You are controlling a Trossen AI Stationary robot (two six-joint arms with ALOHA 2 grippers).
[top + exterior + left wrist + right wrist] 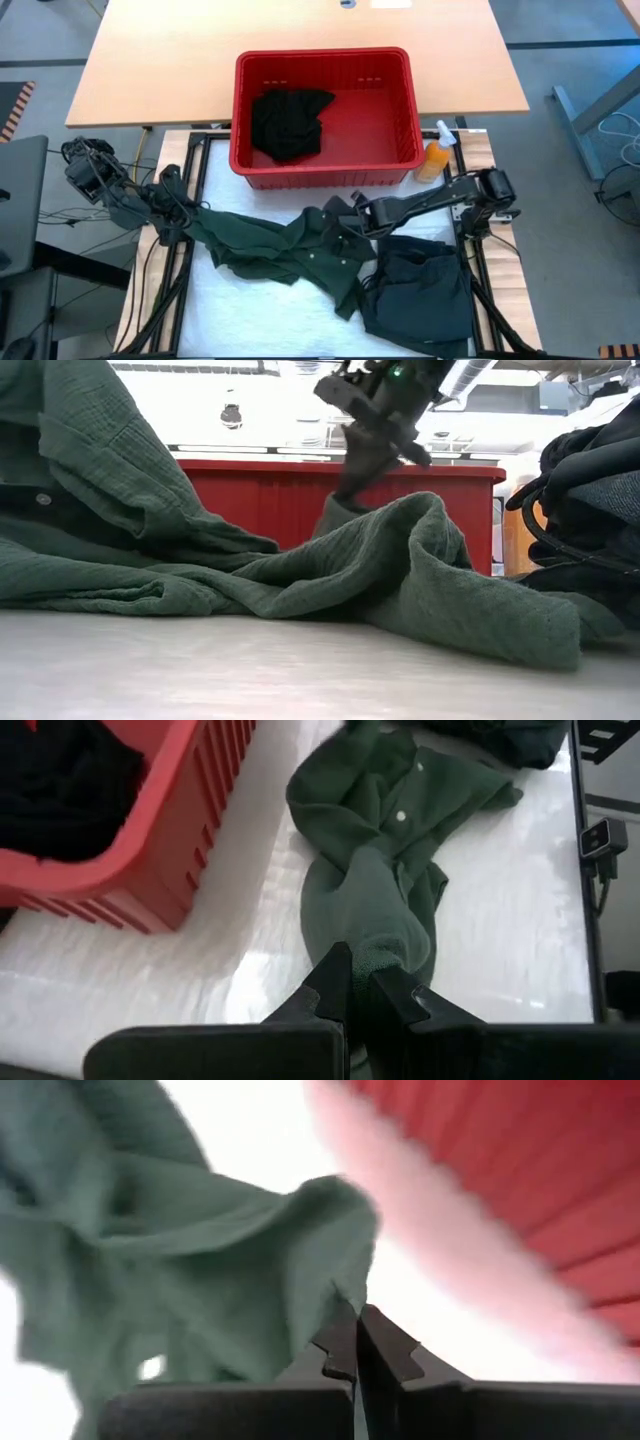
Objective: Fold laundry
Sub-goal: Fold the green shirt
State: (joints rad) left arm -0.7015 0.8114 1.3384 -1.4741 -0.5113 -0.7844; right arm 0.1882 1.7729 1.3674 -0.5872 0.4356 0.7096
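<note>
Green buttoned shirt [290,245] stretched crumpled, dark navy garment [420,290] beside, black garment [290,122] in basket.

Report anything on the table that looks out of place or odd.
The green shirt lies stretched and twisted, pinched by the left gripper and right gripper. An orange spray bottle beside the red basket seems unrelated to laundry.

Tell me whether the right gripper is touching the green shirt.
Touching. In the right wrist view the right gripper is shut on a fold of the green shirt.
</note>
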